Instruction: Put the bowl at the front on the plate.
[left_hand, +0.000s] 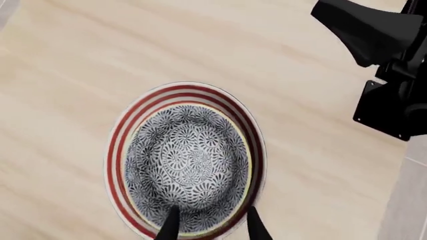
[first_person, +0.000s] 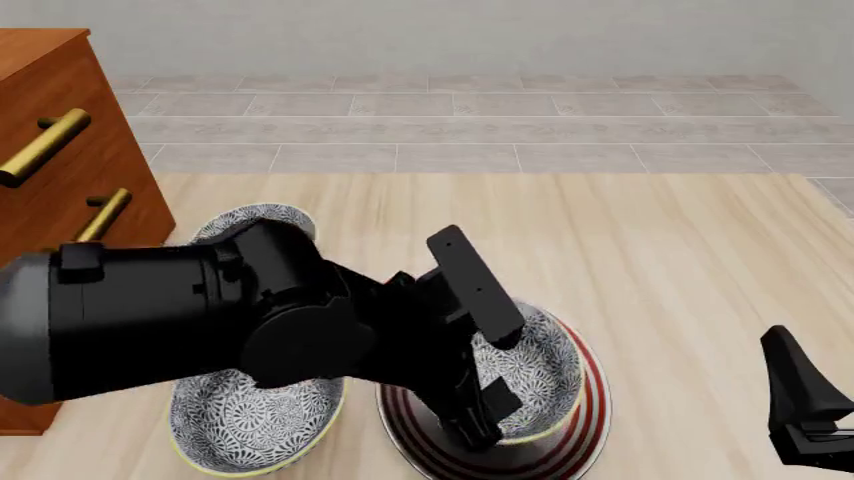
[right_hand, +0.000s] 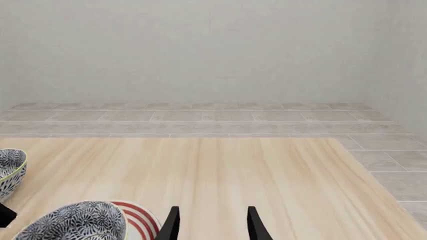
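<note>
The bowl (left_hand: 187, 165), white with a dense dark floral print and a pale yellow-green rim, sits upright inside the red-ringed plate (left_hand: 119, 150). My left gripper (left_hand: 211, 226) hovers over the bowl's near rim, open, one fingertip on each side of the rim and not pinching it. In the front view the left arm (first_person: 267, 320) covers much of the bowl (first_person: 547, 372) and plate (first_person: 585, 425). My right gripper (right_hand: 212, 225) is open and empty, low at the table's front right (first_person: 801, 400), apart from the plate (right_hand: 139, 216) and bowl (right_hand: 80, 220).
A look-alike bowl (first_person: 254, 425) stands at the front left, touching or nearly touching the plate. Another look-alike (first_person: 267, 218) sits farther back, beside a wooden dresser (first_person: 60, 160) with brass handles. The table's far edge meets a tiled floor (first_person: 467, 130).
</note>
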